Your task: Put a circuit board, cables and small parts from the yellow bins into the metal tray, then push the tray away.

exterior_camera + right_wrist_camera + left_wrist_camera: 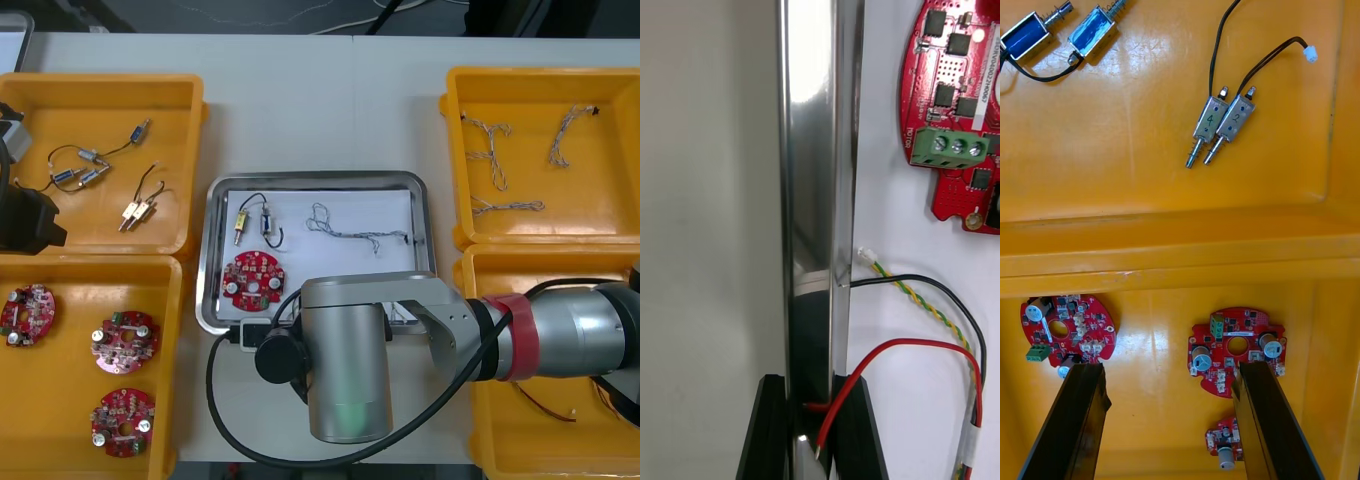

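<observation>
Yellow bins [100,110] at left sit beneath our open, idle left hand [1169,367]. On the desk [320,110], the loaded metal tray [315,178] lies just beyond our right hand [811,382], which pinches its near rim; we judge the push runs straight away.

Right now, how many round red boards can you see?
4 boards: three in the near left yellow bin, one in the metal tray. The right arm may hide more.

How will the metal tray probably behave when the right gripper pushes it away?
The metal tray looks stiff and shiny, so it will probably slide whole on the smooth table. The right gripper clamps its rim, which should limit slipping. The loose red and yellow cable inside may shift. The left gripper hangs over the yellow bins.
</observation>
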### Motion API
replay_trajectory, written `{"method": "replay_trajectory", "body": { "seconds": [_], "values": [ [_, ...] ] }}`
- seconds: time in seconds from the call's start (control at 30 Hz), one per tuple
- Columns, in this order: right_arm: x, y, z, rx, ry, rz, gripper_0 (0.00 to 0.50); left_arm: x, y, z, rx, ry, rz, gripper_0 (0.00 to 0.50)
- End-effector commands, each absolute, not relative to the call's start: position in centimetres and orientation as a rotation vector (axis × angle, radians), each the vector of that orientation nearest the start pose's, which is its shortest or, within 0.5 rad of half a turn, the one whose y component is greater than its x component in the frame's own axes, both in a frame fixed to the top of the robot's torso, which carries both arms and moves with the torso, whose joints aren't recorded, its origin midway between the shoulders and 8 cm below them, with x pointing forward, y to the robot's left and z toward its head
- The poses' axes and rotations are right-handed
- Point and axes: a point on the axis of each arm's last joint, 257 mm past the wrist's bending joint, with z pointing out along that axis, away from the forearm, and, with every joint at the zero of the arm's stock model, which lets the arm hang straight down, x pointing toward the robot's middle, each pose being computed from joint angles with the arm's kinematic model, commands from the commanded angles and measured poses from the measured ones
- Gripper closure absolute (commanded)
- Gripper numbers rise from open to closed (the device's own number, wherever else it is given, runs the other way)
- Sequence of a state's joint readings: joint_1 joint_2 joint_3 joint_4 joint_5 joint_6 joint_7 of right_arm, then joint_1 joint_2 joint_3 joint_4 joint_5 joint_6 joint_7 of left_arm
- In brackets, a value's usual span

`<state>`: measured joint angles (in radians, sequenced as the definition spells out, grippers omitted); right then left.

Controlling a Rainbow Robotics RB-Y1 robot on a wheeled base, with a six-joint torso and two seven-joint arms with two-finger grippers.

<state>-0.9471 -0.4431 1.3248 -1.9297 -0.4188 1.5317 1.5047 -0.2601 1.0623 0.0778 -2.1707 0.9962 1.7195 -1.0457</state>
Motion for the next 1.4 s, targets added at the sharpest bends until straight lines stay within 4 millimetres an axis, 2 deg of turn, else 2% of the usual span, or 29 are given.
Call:
{"method": "replay_trajectory", "body": {
  "seconds": [0.03,0.27,0.73,1.4],
  "values": [
    [38.9,1.7,-28.1,-1.945,1.708,-0.532,0.500,39.7,36.4,-12.5,0.054,2.616,0.111,0.000],
    [40.3,1.5,-26.9,-1.928,1.680,-0.565,0.500,39.7,36.4,-12.5,0.054,2.616,0.111,0.000],
    [44.5,0.6,-26.0,-1.865,1.693,-0.632,0.500,39.7,36.4,-12.5,0.054,2.616,0.111,0.000],
    [49.4,1.2,-22.8,-1.793,1.640,-0.695,0.500,39.7,36.4,-12.5,0.054,2.616,0.111,0.000]
  ]
}}
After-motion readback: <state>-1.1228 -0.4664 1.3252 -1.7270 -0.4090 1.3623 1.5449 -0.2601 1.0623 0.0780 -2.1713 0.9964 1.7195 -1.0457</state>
